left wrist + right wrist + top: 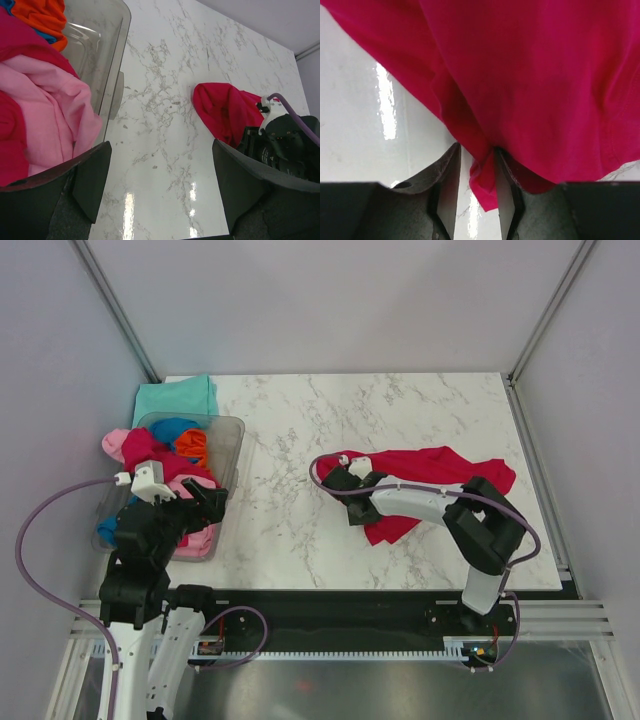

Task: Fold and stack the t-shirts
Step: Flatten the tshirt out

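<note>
A large crimson-red t-shirt [440, 468] lies crumpled on the right half of the marble table. My right gripper [345, 478] is at its left end, and in the right wrist view its jaws [477, 165] are closed narrowly on a bunched fold of the crimson cloth [530, 75]. The cloth humps up beside that gripper in the left wrist view [225, 110]. Pink [190, 485], blue [172, 427] and orange [192, 445] t-shirts are piled in a clear plastic bin [232, 435] at the left. A mint-teal t-shirt [175, 395] lies behind the bin. My left gripper [160, 200] is open and empty beside the bin.
The bin's rim [117, 65] is just left of my left gripper. More crimson cloth [20, 45] lies in the bin over the pink shirt [50, 110]. Grey walls close in the table on three sides. Bare marble [290, 440] separates the bin from the crimson shirt.
</note>
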Available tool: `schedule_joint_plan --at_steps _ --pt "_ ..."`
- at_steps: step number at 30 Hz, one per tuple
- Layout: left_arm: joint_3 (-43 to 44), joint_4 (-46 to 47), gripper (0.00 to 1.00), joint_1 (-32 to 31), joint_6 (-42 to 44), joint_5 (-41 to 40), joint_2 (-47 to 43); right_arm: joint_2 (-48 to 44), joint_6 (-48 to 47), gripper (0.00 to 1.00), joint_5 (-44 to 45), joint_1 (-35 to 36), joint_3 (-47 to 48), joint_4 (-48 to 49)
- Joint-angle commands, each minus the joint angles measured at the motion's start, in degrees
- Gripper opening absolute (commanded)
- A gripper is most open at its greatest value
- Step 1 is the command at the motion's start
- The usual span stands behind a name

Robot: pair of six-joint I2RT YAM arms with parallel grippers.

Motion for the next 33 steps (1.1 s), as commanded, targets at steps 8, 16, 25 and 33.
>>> schedule_joint_plan --at_steps 8,16,25,33 --pt "-0.2 2.0 0.89 -0.2 2.3 1.3 -0.7 2.3 0.8 0.0 8.6 0.7 6.0 -5.7" --pt "-0.2 2.2 0.89 -0.2 2.4 1.4 -0.6 0.4 -4.7 0.0 2.3 4.3 22.1 -13.1" --pt "-0.2 2.1 0.89 -0.2 2.4 1.1 0.0 -5.2 -12.9 0.0 3.9 4.4 52.7 -22.3" --pt "-0.4 2.3 0.9 -0.2 2.3 1.9 1.2 -42.8 -7.6 0.0 23.8 4.5 30.7 -13.4"
